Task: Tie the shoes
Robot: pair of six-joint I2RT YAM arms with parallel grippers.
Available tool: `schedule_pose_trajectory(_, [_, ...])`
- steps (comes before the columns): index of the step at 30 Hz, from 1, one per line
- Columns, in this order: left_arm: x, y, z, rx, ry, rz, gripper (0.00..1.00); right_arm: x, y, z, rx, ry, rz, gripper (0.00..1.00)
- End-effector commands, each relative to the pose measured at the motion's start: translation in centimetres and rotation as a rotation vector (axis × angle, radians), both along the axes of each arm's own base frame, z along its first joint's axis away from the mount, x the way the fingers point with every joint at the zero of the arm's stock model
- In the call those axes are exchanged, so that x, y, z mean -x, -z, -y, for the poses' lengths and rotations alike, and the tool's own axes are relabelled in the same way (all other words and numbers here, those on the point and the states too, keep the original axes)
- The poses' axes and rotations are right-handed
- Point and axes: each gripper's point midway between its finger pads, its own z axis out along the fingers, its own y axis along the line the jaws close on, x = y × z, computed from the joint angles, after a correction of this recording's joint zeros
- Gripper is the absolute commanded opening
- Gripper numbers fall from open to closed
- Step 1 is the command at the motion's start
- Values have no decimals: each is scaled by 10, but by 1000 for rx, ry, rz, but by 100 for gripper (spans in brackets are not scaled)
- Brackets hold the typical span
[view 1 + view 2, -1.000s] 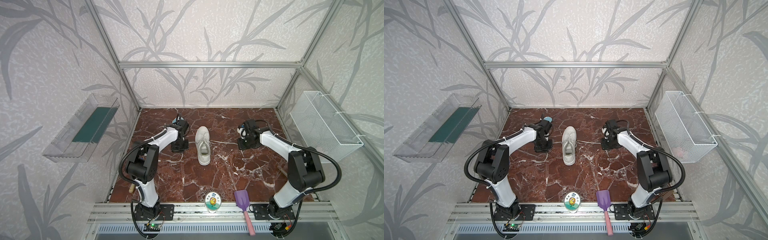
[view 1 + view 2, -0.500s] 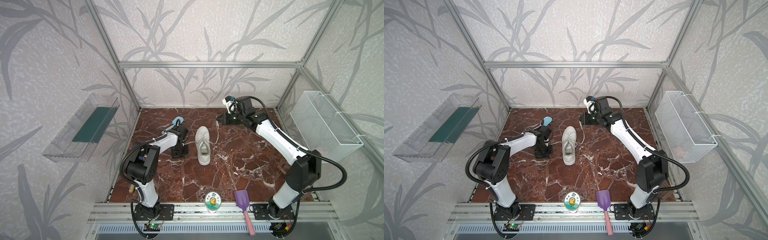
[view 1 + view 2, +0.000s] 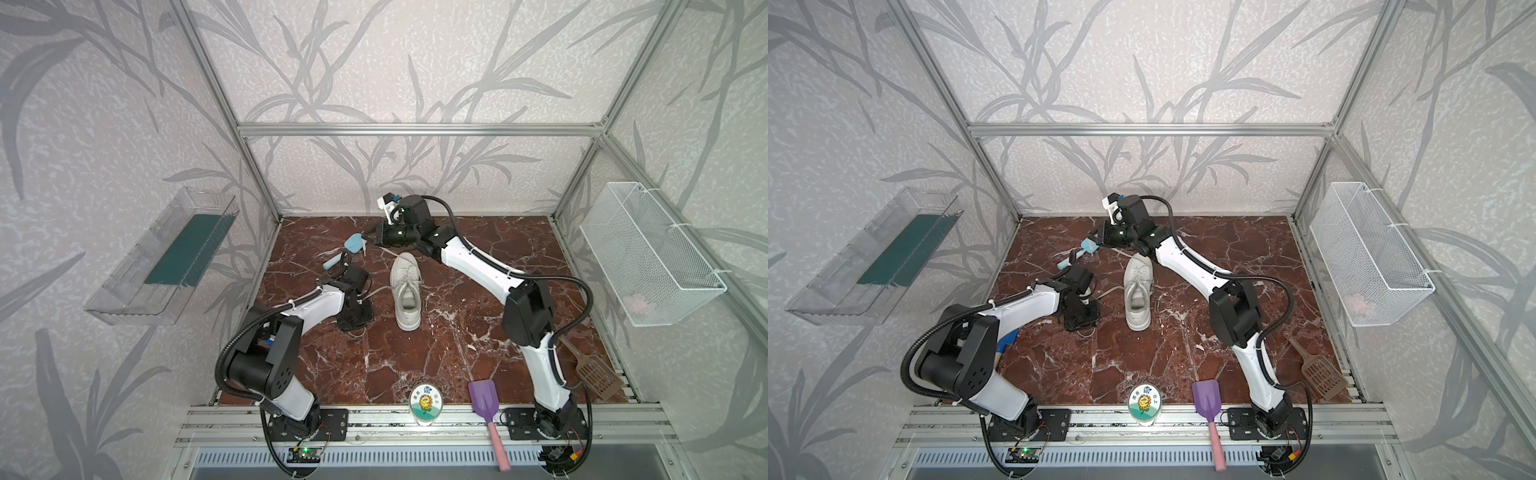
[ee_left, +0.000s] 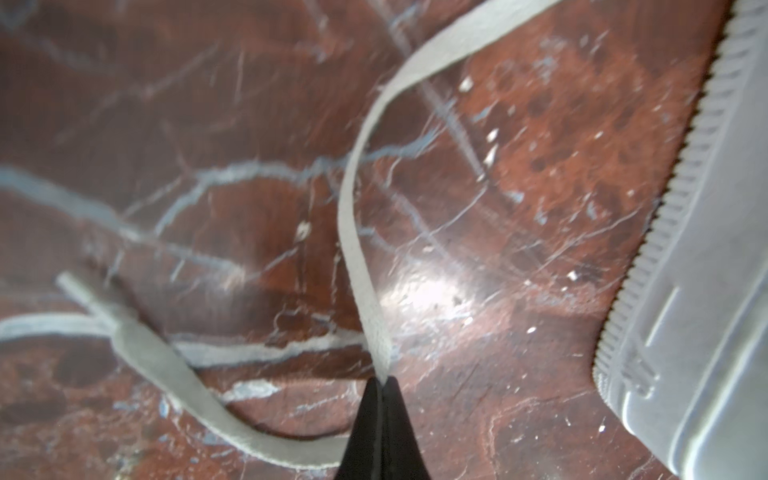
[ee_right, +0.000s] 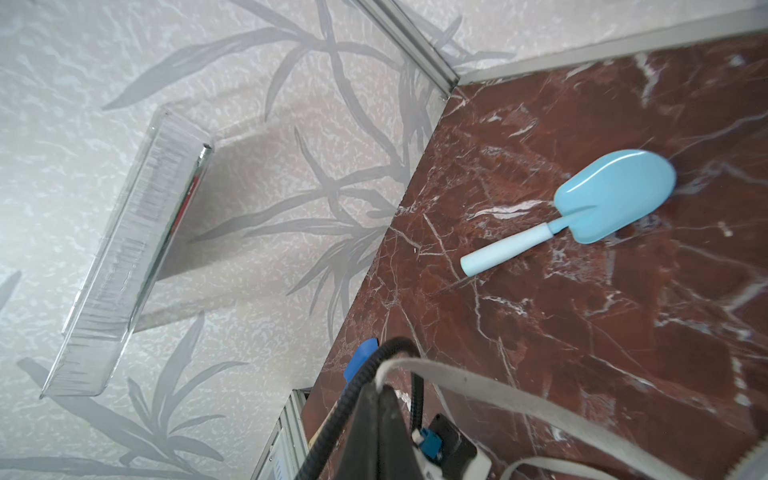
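Observation:
The white shoe [image 3: 406, 291] [image 3: 1138, 291] lies mid-floor, toe toward the back wall; its sole edge [image 4: 685, 291] shows in the left wrist view. My left gripper [image 3: 352, 328] [image 4: 382, 380] points down at the floor left of the shoe, shut on a flat white lace [image 4: 357, 232] that curves off toward the shoe. My right gripper [image 3: 366, 237] [image 5: 380, 388] hangs raised beyond the toe, reaching across the middle, shut on the other lace [image 5: 498, 386], which runs back to the shoe [image 3: 388, 251].
A light blue scoop [image 3: 353, 243] [image 5: 615, 195] lies just left of the right gripper. At the front edge are a round tin [image 3: 425, 404], a purple scoop [image 3: 484, 401] and a brown sieve scoop [image 3: 592, 372]. A wire basket [image 3: 648, 253] hangs on the right wall, a clear shelf [image 3: 166, 257] on the left.
My right arm rose from the floor right of the shoe and swung across to the back left past the toe, drawing its lace along. The left gripper shifted slightly toward the front.

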Motion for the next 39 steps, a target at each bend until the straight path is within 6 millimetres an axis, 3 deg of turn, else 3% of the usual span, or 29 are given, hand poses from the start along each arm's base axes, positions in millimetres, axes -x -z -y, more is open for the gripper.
schedule_pose_trajectory(1, [-5, -7, 0, 28, -58, 49, 0, 2, -1, -27, -37, -20, -16, 0])
schedule_pose_trajectory(5, [-1, -7, -2, 31, -69, 54, 0, 6, 51, -55, 38, -42, -74, 0])
schedule_pose_trajectory(7, [3, -7, -4, 31, -83, 59, 0, 12, 65, -65, 71, -63, -85, 0])
schedule_pose_trajectory(15, [12, -3, -8, 40, -108, 69, 0, 31, 93, -93, 69, -133, -138, 0])
schedule_pose_trajectory(21, [13, -5, -8, 44, -118, 75, 0, 35, 122, -98, 80, -138, -209, 0])
schedule_pose_trajectory(22, [13, -6, -8, 44, -119, 80, 0, 35, 122, -97, 83, -137, -210, 2])
schedule_pose_trajectory(25, [14, -7, -10, 39, -121, 83, 0, 32, 118, -93, 97, -125, -195, 36])
schedule_pose_trajectory(29, [13, -7, -10, 38, -121, 81, 0, 28, 105, -86, 81, -121, -176, 56])
schedule_pose_trajectory(34, [13, -11, -11, 28, -115, 82, 0, 14, 85, -70, 53, -89, -189, 65])
schedule_pose_trajectory(39, [6, -25, -12, 7, -97, 102, 0, 1, 65, -46, 34, -55, -175, 67])
